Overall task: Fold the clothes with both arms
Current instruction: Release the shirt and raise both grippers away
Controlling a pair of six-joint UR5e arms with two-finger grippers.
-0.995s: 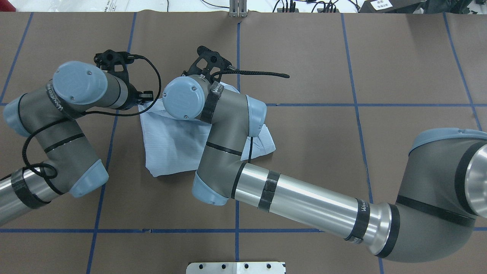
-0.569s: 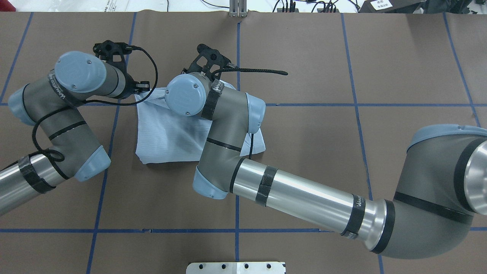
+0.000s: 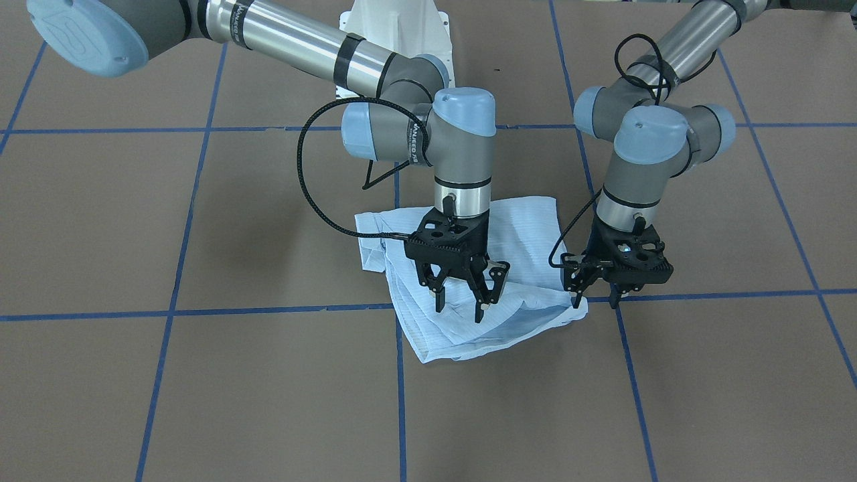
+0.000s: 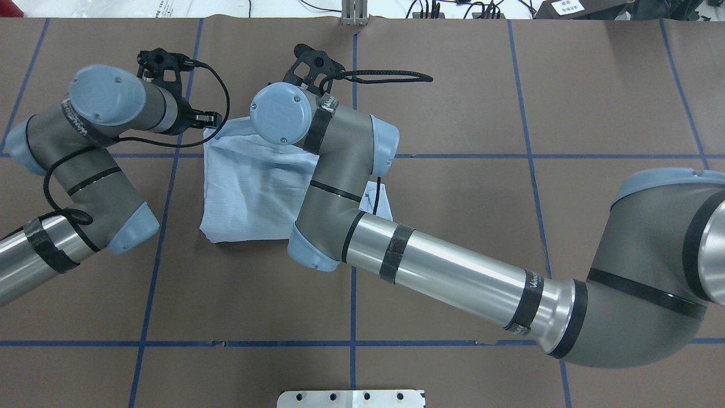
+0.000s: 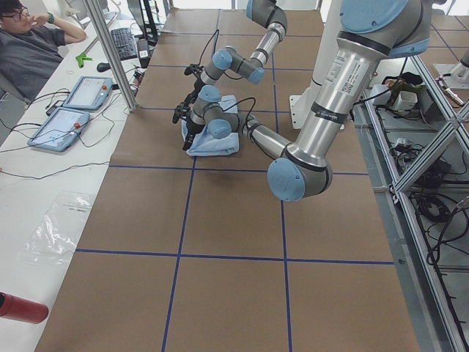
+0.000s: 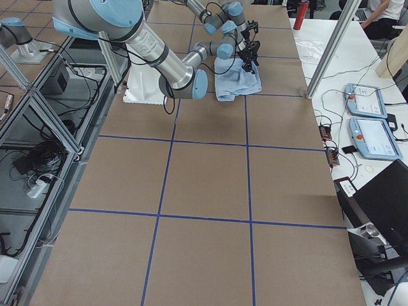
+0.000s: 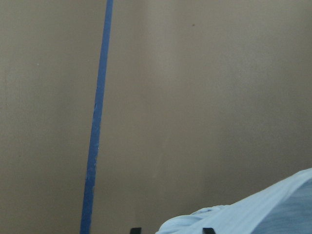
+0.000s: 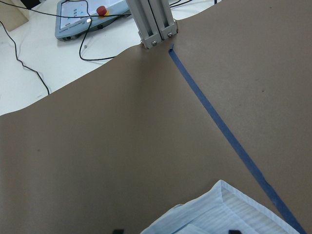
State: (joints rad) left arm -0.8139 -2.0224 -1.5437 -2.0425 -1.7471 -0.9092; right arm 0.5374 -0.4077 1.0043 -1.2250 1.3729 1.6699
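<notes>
The pale blue striped shirt [image 3: 522,227] lies folded into a rough square on the brown table [image 4: 453,102], also seen in the overhead view [image 4: 255,192]. My right gripper [image 3: 458,308] hangs open just above the shirt's far part, its fingers spread with nothing between them. My left gripper [image 3: 596,296] stands open at the shirt's far corner, one finger beside the cloth edge. In the left wrist view the shirt's edge [image 7: 273,209] lies between the fingertips. The right wrist view shows a folded corner of the shirt [image 8: 229,209] below the camera. From overhead, both grippers show beyond the wrists.
Blue tape lines [image 4: 527,156] divide the table into squares. A white base plate [image 4: 351,398] sits at the near edge and an aluminium post [image 4: 354,11] at the far edge. A person [image 5: 29,44] sits by control pendants [image 5: 88,92] at a side bench.
Both grippers have moved toward the table's far edge. The shirt's near edge was drawn away from the robot, and its right-hand corner has pulled in, leaving a squarer shape.
</notes>
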